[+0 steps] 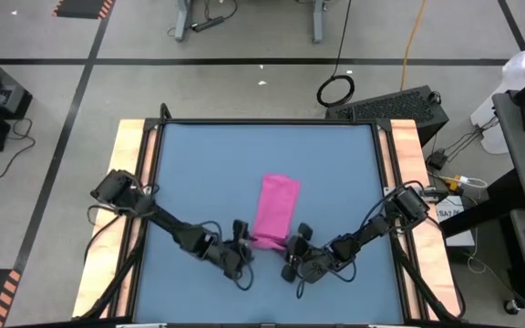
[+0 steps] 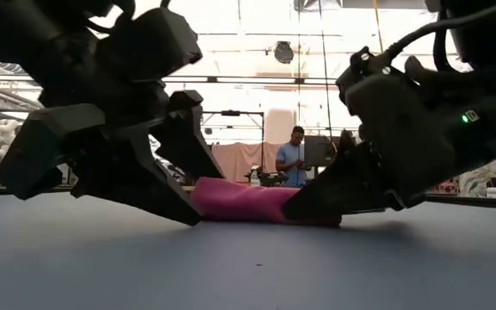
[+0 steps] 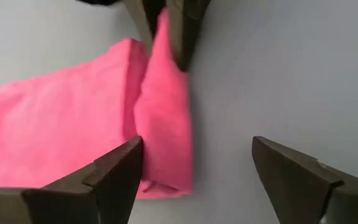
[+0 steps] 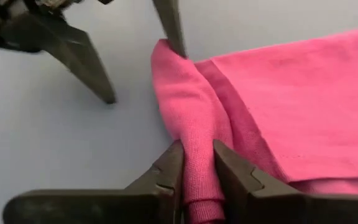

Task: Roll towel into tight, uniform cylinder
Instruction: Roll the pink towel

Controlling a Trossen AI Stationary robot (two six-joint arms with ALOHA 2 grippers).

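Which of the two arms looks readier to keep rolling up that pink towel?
The right. Its gripper is pinched on the rolled edge of the towel, so it could probably turn the roll onward. The left gripper stands open beside that edge, holding nothing.

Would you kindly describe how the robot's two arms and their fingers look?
Both arms are dark, nearly black, jointed links with loose black cables looped along them. The left gripper and right gripper each carry two dark, flat, wedge-shaped fingers tapering to points. A small green light shows on one wrist housing in the low view.
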